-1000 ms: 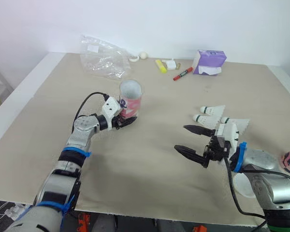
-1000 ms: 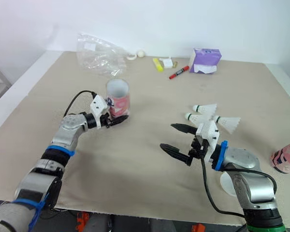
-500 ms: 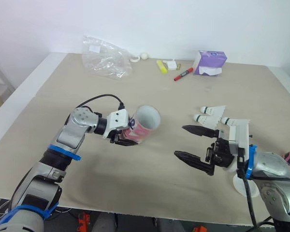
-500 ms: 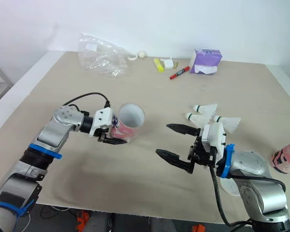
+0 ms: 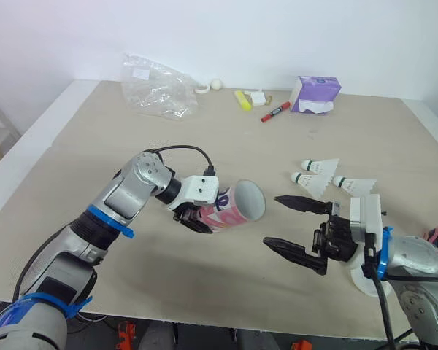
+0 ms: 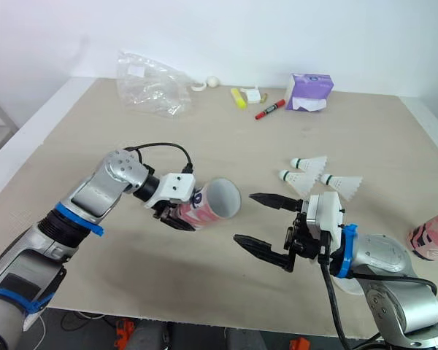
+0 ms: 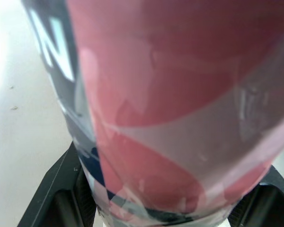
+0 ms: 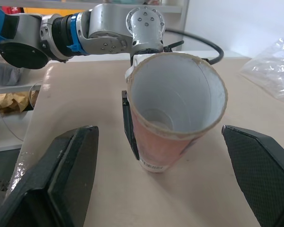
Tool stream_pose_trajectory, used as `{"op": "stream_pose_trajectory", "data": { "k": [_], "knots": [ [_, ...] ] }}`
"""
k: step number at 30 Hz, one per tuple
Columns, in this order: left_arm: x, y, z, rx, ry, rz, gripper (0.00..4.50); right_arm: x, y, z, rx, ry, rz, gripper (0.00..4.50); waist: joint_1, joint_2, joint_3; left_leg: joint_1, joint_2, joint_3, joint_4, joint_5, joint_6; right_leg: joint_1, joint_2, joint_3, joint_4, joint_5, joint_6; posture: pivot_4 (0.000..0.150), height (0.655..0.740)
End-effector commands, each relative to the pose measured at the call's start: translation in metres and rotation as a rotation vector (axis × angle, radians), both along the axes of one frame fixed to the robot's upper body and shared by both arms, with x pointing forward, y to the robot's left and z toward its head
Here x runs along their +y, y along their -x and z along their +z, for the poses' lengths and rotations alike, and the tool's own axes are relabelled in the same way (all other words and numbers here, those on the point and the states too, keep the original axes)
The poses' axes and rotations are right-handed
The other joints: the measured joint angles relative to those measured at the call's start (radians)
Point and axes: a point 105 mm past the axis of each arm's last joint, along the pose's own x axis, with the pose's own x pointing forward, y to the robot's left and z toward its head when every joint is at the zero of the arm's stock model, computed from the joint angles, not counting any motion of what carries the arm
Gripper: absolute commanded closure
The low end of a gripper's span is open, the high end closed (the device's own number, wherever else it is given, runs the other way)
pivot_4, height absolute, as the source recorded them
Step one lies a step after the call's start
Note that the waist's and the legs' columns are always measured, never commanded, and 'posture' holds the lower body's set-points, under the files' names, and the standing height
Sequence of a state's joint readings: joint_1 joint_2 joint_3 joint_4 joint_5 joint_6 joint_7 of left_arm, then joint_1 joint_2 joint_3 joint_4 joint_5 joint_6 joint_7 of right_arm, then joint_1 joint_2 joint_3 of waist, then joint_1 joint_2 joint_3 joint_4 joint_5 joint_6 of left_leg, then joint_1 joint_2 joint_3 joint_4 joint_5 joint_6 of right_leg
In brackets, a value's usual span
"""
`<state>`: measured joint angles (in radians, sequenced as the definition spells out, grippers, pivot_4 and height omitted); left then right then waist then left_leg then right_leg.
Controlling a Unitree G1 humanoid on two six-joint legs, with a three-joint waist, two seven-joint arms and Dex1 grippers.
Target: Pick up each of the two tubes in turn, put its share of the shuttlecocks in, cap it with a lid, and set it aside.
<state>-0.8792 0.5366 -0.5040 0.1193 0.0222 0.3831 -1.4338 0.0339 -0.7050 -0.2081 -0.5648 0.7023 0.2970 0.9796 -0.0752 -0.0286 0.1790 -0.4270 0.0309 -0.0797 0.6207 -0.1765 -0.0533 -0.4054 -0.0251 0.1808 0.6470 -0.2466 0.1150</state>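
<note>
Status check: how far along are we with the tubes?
Done: the first tube is gripped and tilted by the left gripper, its open mouth toward the right gripper. In hand: loading; the right gripper is open and empty, and the tube is empty inside. Left: three shuttlecocks lie on the table, capping, and the second tube at the right edge.

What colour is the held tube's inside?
Plain white inside the tube; clearest in the right wrist view.
</note>
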Motion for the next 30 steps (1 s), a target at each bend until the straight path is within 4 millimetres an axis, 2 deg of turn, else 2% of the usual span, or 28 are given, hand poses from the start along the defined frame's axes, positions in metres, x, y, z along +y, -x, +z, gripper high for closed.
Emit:
{"op": "stream_pose_trajectory", "data": {
  "k": [1, 5, 7, 10, 14, 19, 22, 30],
  "knots": [
    [-0.004, 0.001, 0.008, -0.038, -0.026, -0.031, 1.56, 0.005, 0.005, 0.009, -0.043, 0.003, 0.021, 0.00, 0.000, 0.000, 0.000, 0.000, 0.000, 0.000, 0.000, 0.000, 0.000, 0.000, 0.000, 0.000, 0.000, 0.000, 0.000, 0.150, 0.7400],
    [-0.002, 0.001, 0.006, -0.037, -0.046, -0.032, 1.56, 0.003, 0.004, 0.008, -0.027, -0.018, 0.000, 0.00, 0.000, 0.000, 0.000, 0.000, 0.000, 0.000, 0.000, 0.000, 0.000, 0.000, 0.000, 0.000, 0.000, 0.000, 0.000, 0.150, 0.7400],
    [-0.002, 0.002, 0.005, -0.035, -0.050, -0.035, 1.56, -0.004, -0.002, 0.009, 0.000, -0.064, -0.057, 0.00, 0.000, 0.000, 0.000, 0.000, 0.000, 0.000, 0.000, 0.000, 0.000, 0.000, 0.000, 0.000, 0.000, 0.000, 0.001, 0.150, 0.7400],
    [-0.003, 0.003, 0.005, -0.030, -0.055, -0.040, 1.56, -0.029, -0.019, 0.009, 0.017, -0.127, -0.210, 0.00, 0.000, 0.000, 0.000, 0.000, 0.000, 0.000, 0.000, 0.000, 0.000, 0.000, 0.000, 0.000, 0.000, 0.000, 0.000, 0.150, 0.7400],
    [-0.003, 0.002, 0.004, -0.039, -0.062, -0.041, 1.56, -0.067, -0.045, -0.003, 0.065, -0.136, -0.446, 0.00, 0.000, 0.000, 0.000, 0.000, 0.000, 0.000, 0.000, 0.000, 0.000, 0.000, 0.000, 0.000, 0.000, 0.000, 0.000, 0.150, 0.7400],
    [-0.003, 0.003, 0.004, -0.040, -0.065, -0.042, 1.56, -0.093, -0.072, -0.014, 0.117, -0.160, -0.662, 0.00, -0.001, 0.001, 0.000, 0.001, 0.000, 0.000, 0.000, 0.000, 0.000, 0.000, 0.000, 0.000, 0.001, 0.001, -0.001, 0.150, 0.7400],
    [-0.004, 0.005, 0.004, -0.036, -0.065, -0.048, 1.56, -0.100, -0.082, -0.023, 0.141, -0.136, -0.723, 0.00, 0.000, 0.001, 0.000, 0.001, 0.000, 0.000, 0.001, 0.000, 0.000, 0.000, 0.000, 0.000, 0.001, 0.000, -0.002, 0.150, 0.7400],
    [-0.007, 0.006, 0.006, -0.041, -0.055, -0.052, 1.56, -0.100, -0.094, -0.040, 0.212, -0.125, -0.743, 0.00, -0.001, 0.002, 0.000, 0.001, 0.000, 0.000, 0.000, 0.000, 0.001, 0.000, 0.000, 0.000, 0.001, 0.000, 0.000, 0.150, 0.7400]
  ]
}}
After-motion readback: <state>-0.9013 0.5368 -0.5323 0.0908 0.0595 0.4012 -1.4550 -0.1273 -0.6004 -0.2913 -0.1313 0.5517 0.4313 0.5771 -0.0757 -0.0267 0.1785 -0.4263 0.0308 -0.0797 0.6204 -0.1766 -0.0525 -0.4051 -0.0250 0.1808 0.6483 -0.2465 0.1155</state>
